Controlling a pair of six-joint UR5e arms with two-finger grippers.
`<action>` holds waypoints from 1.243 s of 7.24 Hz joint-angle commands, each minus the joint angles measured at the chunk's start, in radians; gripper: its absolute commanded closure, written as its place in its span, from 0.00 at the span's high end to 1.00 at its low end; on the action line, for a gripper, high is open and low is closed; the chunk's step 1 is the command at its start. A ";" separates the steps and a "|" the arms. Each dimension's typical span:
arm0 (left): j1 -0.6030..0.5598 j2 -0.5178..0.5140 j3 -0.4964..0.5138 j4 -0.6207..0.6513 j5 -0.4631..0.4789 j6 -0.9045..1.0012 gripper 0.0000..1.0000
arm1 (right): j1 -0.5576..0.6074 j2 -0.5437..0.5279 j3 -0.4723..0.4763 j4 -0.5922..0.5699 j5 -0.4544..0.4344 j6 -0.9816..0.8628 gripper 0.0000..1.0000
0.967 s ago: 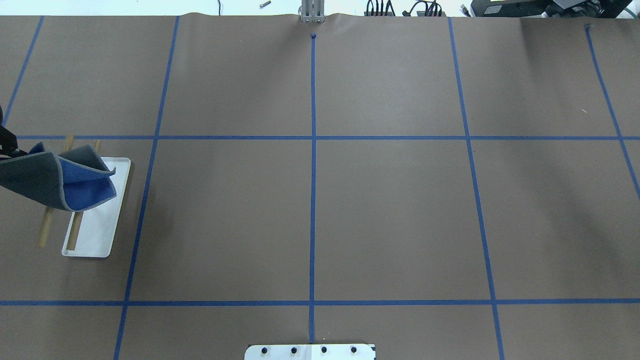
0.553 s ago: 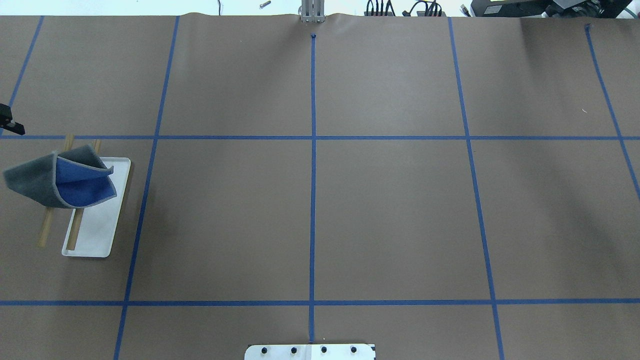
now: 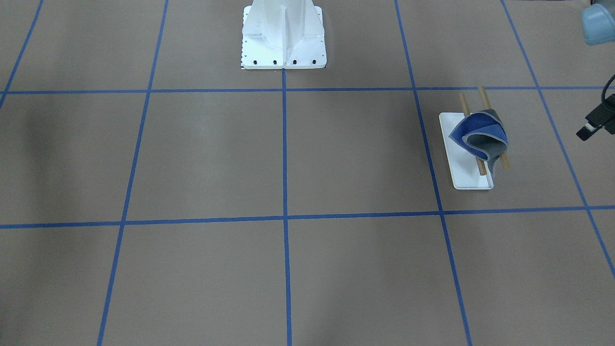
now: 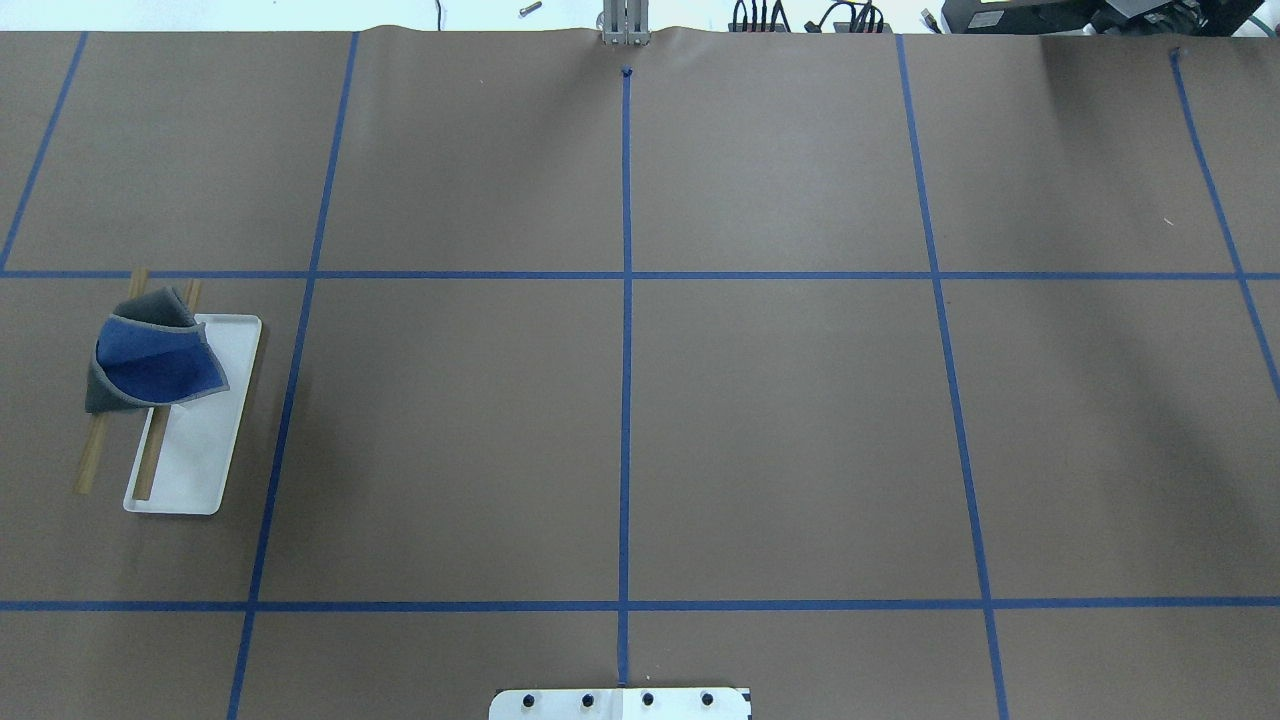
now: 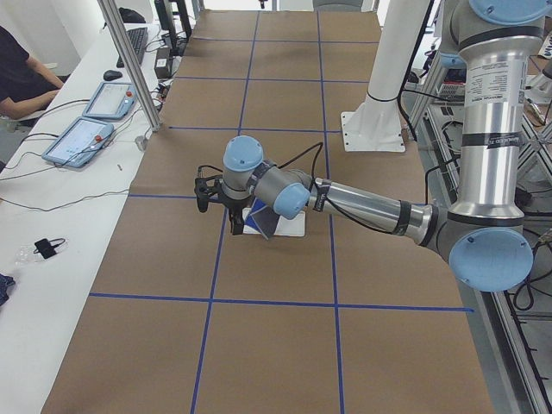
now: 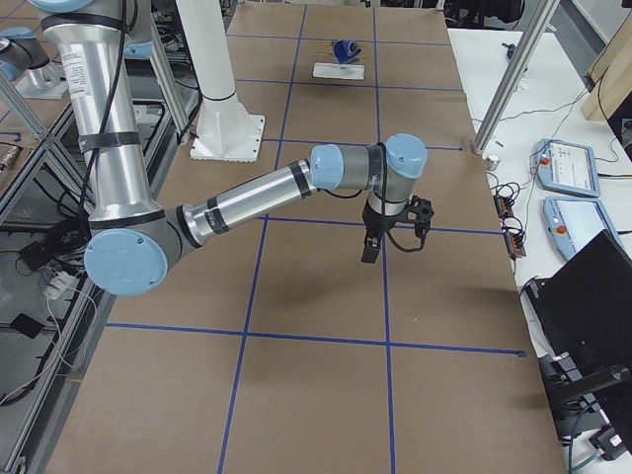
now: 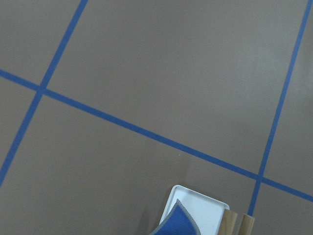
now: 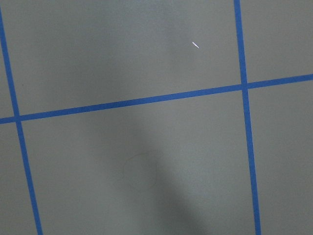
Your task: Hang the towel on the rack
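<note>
Your left claw [image 3: 590, 126] hangs above the tabletop [image 4: 780, 430], well off to the outer side of the rack [image 3: 468, 175] and touching nothing. Only a dark sliver of it enters the front-facing view at the edge. The left side view shows its jaws standing apart. The left wrist camera looks down on bare brown paper and blue tape lines, with just a corner of the rack's white base, two rod ends and a blue tip of the towel [image 7: 178, 223] at the bottom edge.

The towel [image 4: 150, 360] lies draped across both tan rods [image 4: 90, 460] of the rack, towards their far end from the robot's shoulder view. It is loosely folded, with the blue face open upward and the grey side wrapping underneath. Nothing grips it. The rack stands in the left part of the tabletop, its flat base beside a blue tape line.

Your right claw [image 6: 372, 249] hangs well above the tabletop far from the rack, at the opposite end, pointing down. It appears in the right side view, with its jaws open. Its wrist camera shows nothing but paper and tape.

The white bolted pedestal [image 3: 283, 43] stands at the robot's edge of the tabletop.
</note>
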State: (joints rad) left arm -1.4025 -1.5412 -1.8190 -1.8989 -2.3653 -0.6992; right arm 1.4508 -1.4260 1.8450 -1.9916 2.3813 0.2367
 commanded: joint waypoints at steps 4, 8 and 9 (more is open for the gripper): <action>-0.131 -0.005 0.092 0.233 0.011 0.700 0.98 | 0.159 -0.074 -0.140 0.001 0.001 -0.425 1.00; -0.131 0.041 0.205 0.049 0.021 0.704 0.98 | 0.200 -0.122 -0.145 0.013 -0.007 -0.462 1.00; -0.131 0.027 0.214 0.057 0.081 0.693 0.98 | 0.198 -0.169 -0.159 0.110 -0.028 -0.467 1.00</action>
State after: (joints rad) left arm -1.5343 -1.5065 -1.6285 -1.8193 -2.3343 0.0027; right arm 1.6471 -1.5521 1.6969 -1.9600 2.3708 -0.2211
